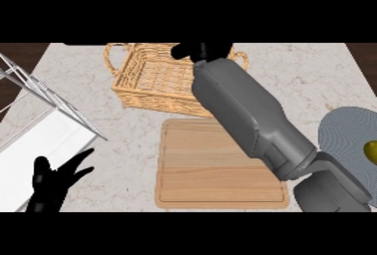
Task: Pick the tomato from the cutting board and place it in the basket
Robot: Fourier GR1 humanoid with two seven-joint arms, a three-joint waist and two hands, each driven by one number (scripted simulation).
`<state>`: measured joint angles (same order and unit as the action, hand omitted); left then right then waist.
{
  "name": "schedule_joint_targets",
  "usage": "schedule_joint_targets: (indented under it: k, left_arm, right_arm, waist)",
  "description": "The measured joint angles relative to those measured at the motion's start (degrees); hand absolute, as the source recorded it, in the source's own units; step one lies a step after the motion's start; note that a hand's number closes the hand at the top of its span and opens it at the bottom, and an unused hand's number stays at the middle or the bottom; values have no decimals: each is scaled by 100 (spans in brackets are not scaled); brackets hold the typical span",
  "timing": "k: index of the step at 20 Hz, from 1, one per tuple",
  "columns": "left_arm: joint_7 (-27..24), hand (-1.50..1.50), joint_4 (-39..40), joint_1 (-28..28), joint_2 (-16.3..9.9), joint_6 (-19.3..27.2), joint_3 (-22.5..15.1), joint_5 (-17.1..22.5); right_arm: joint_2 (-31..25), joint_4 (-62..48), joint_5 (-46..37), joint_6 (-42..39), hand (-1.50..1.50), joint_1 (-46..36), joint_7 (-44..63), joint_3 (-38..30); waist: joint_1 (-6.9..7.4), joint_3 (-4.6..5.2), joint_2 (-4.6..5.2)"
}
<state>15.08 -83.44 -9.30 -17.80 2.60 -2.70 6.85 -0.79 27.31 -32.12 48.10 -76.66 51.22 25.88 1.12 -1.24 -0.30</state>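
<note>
My right hand (197, 51) hung over the basket (158, 79) at the bench's far edge, fingers curled, presumably round the tomato, unseen and off the cutting board (217, 169); next came letting go.

The right robot hand (197, 51) over the basket (158, 79) is mostly cut off at the top, so anything it holds stays hidden. Its forearm hides the basket's right side and a cutting board (213, 169) corner. The grey plate (346, 137) runs off the right edge.
</note>
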Motion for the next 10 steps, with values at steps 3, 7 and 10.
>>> schedule_joint_targets:
  k: [3, 7, 10]
  left_arm:
    - [25, 0, -98, -149, 7, 27, 53, -22]
    - [29, 0, -149, -283, 17, 26, 138, -16]
    - [56, 0, -210, -410, 46, 71, 198, -20]
  right_arm:
    - [-72, 210, -40, 116, -150, 54, 18, -144]
    - [-264, 513, -129, 238, -150, 189, 159, -322]
    - [-427, 840, -276, 213, -150, 369, 427, -350]
  waist:
    - [-48, -3, -18]
    - [-137, -2, -42]
    - [-236, 2, -80]
